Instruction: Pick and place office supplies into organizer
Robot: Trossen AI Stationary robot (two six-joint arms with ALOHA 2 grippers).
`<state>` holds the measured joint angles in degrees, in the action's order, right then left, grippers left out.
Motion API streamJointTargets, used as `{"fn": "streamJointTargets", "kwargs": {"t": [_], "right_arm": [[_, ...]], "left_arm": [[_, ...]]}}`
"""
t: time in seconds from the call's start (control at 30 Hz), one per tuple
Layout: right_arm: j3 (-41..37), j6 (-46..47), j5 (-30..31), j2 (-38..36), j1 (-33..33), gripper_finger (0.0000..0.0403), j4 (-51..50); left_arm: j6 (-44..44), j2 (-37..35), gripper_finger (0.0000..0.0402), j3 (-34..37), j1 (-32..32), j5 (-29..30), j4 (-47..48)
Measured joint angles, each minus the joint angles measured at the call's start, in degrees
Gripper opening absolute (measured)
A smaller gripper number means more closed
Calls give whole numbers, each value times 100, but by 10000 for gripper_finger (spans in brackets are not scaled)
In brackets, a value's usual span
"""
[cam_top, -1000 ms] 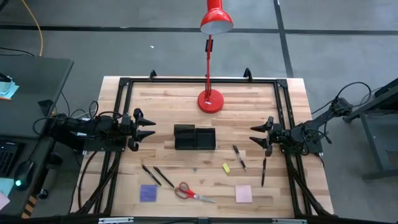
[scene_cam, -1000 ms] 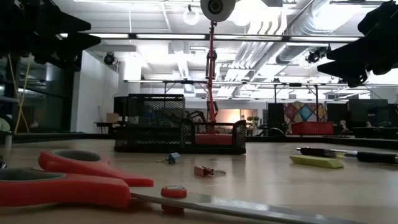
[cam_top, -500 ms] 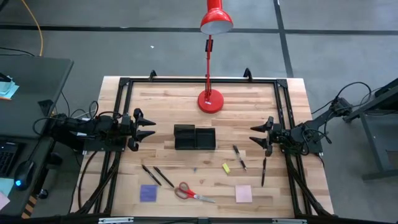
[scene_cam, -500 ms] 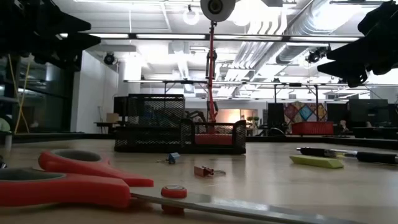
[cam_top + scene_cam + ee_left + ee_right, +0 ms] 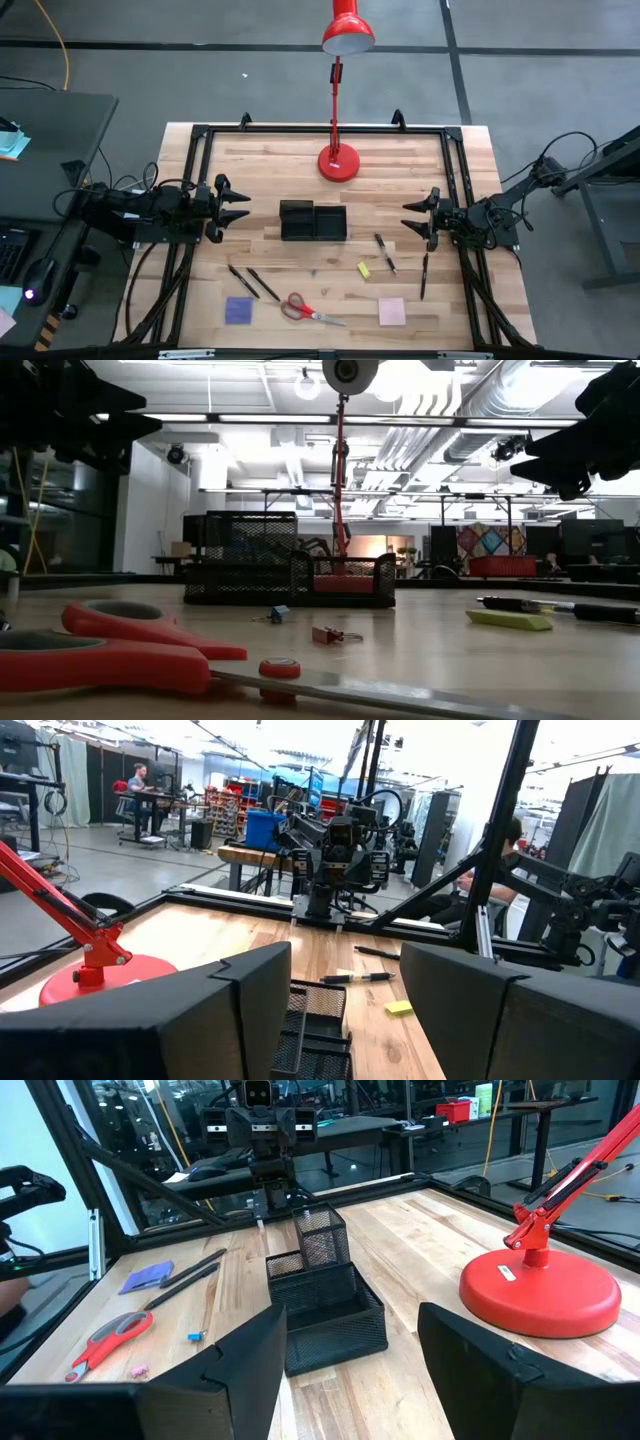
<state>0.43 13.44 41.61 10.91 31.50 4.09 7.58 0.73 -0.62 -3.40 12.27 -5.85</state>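
The black mesh organizer point(image 5: 313, 221) stands on its base mid-table. Between it and the table's near edge lie two black pens point(image 5: 250, 282), red-handled scissors point(image 5: 305, 310), a purple pad point(image 5: 239, 310), a pink pad point(image 5: 391, 311), a yellow block point(image 5: 364, 269) and two more pens point(image 5: 385, 252). My left gripper point(image 5: 240, 205) hangs open above the table, left of the organizer, with nothing between its fingers. My right gripper point(image 5: 408, 220) hangs open to the organizer's right, also holding nothing. The right wrist view looks over the organizer point(image 5: 325, 1305) and the scissors point(image 5: 105, 1342).
A red desk lamp stands with its base point(image 5: 338, 162) behind the organizer and its head reaching past the far edge. A small blue clip point(image 5: 279, 614) and a red clip point(image 5: 325, 634) lie on the wood. A black frame rail point(image 5: 320, 128) edges the table.
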Motion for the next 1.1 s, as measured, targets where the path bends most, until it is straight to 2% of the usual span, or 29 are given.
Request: {"fn": "streamJointTargets", "kwargs": {"t": [0.87, 0.97, 1.1], "right_arm": [[1, -211, 106, 0, -1, 222, 23], [1, 641, 51, -1, -1, 222, 107], [1, 1461, 485, 1, -6, 222, 228]], "left_arm": [[1, -1, 184, 2, 0, 0, -2], [32, -1, 184, 0, 0, 0, -2], [36, -2, 184, 0, 0, 0, -6]]}}
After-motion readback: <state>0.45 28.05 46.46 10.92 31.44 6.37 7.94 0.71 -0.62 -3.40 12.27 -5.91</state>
